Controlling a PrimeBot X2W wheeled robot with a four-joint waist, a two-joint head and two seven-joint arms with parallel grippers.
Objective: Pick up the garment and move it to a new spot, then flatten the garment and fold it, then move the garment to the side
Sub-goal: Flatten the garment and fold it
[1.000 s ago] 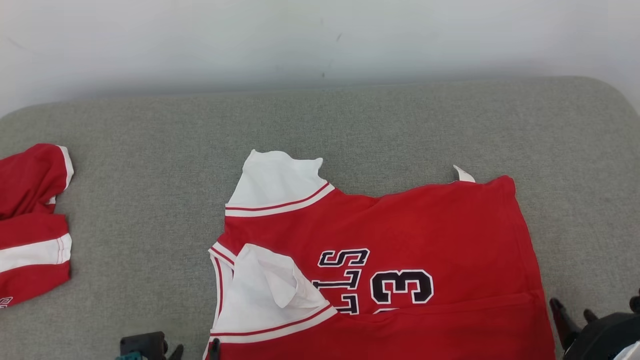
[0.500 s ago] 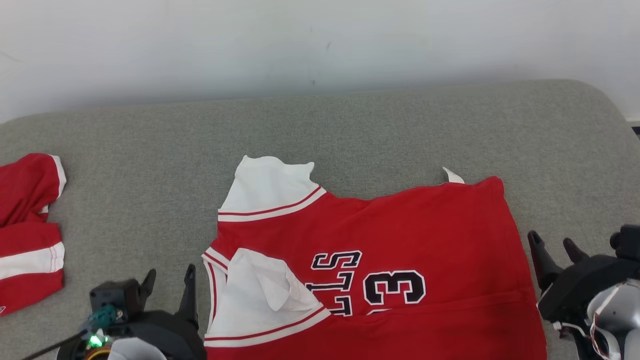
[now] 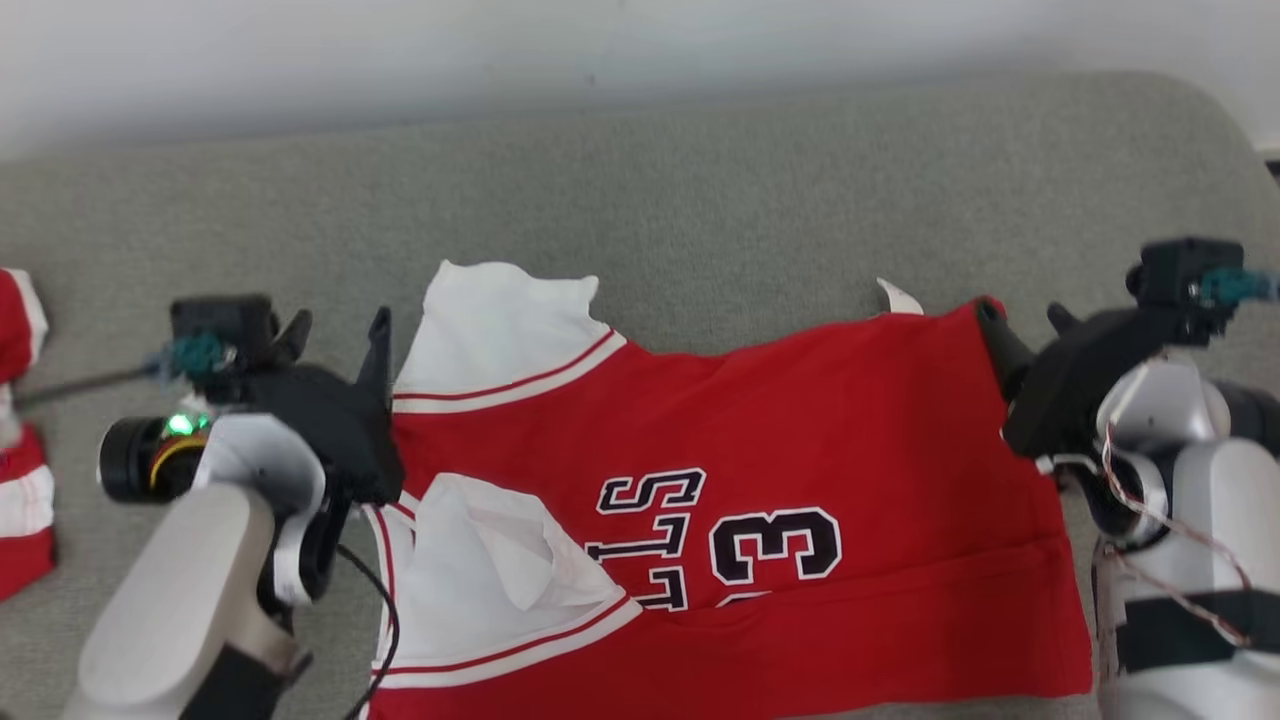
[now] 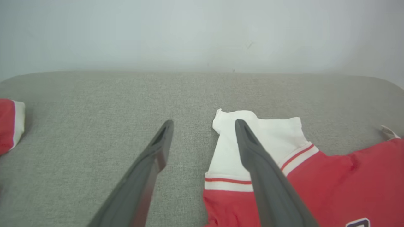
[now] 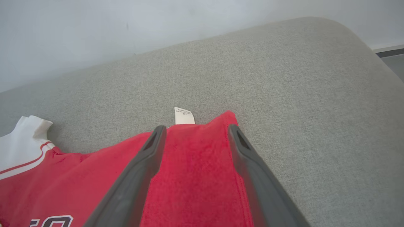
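Red jersey [image 3: 800,420], spread sideways on grey cushion [image 3: 700,180].
Sleeve end left, hem right. Both sleeves white with red-striped seams: far sleeve [image 3: 500,320] lies flat, near sleeve [image 3: 480,570] crumpled and folded on itself. Black white-edged lettering and "3" [image 3: 775,545] face up. Small white label [image 3: 897,297] pokes out at far right edge.

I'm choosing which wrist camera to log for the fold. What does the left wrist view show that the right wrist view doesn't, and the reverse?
Left wrist view: the left gripper, fingers open at the edge of the white sleeve, and a second red garment at the left edge. Right wrist view: the right gripper, fingers open over the far hem corner of the red jersey, and the rounded end of the cushion. Both: the jersey, its sleeve, the white label, grey cushion and pale wall.
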